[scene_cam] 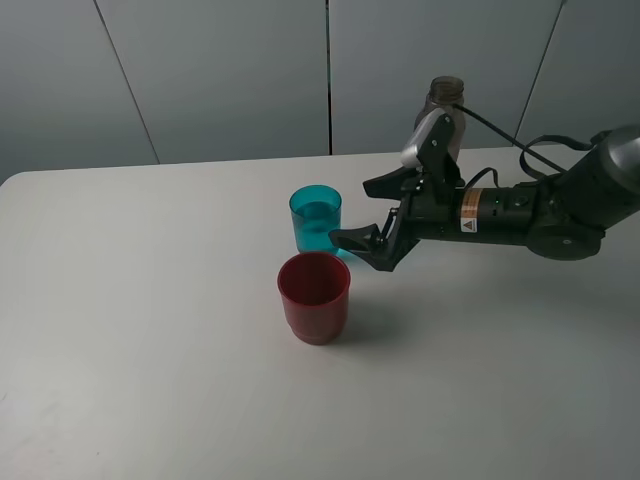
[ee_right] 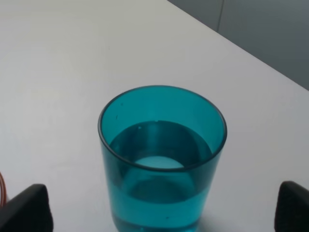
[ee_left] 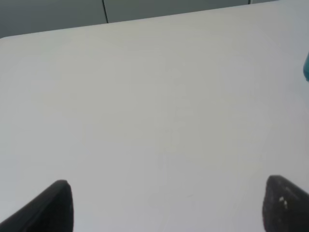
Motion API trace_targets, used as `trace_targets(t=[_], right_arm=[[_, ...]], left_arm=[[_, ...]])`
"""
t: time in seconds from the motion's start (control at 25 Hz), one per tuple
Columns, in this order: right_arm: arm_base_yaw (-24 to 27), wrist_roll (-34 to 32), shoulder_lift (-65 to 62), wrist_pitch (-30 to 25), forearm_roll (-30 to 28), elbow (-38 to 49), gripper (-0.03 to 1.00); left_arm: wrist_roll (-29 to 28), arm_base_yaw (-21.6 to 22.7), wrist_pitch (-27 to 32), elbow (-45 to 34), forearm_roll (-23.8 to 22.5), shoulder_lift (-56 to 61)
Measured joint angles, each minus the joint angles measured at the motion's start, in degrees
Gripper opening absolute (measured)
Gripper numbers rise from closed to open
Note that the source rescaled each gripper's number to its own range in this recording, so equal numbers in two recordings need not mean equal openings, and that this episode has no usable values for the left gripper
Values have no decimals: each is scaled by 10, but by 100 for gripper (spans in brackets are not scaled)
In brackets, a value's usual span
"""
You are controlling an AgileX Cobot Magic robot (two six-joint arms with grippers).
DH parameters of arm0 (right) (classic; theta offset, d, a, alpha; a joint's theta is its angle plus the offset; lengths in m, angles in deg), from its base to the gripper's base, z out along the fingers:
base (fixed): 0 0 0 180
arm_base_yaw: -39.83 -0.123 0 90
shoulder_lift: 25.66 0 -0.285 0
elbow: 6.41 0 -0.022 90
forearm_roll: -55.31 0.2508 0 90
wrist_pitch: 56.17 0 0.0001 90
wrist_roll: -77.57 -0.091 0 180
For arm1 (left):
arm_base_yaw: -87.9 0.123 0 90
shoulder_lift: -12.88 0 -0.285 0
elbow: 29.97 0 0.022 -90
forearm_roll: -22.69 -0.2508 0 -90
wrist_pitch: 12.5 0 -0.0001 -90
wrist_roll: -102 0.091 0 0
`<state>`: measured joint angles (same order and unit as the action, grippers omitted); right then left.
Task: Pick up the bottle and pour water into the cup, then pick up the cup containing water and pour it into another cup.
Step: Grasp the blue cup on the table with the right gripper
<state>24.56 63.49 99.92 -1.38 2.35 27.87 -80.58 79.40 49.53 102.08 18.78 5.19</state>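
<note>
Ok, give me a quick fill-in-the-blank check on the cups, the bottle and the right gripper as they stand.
1. The teal cup holds ____.
2. The right gripper is ____, holding nothing.
3. The cup nearer the high camera is coloured ____.
4. In the high view, the bottle stands ____ the right arm.
Missing words: water; open; red; behind.

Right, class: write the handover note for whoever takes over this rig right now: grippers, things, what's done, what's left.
Right gripper: open, empty, facing the teal cup.
Left gripper: open, empty, over the table.
The teal cup holds water; red cup upright just in front; bottle behind the right arm.
Done: bottle pour. Left: grasp teal cup, pour into red cup.
</note>
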Motion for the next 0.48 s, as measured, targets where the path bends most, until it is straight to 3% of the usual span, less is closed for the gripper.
trace_targets(t=[0.28, 0.48], right_arm=[[1, 54, 6, -4, 31, -4, 100], [1, 58, 7, -9, 40, -16, 100]], left_arm=[[0, 0, 0, 0, 0, 0], [0, 0, 0, 0, 0, 0]])
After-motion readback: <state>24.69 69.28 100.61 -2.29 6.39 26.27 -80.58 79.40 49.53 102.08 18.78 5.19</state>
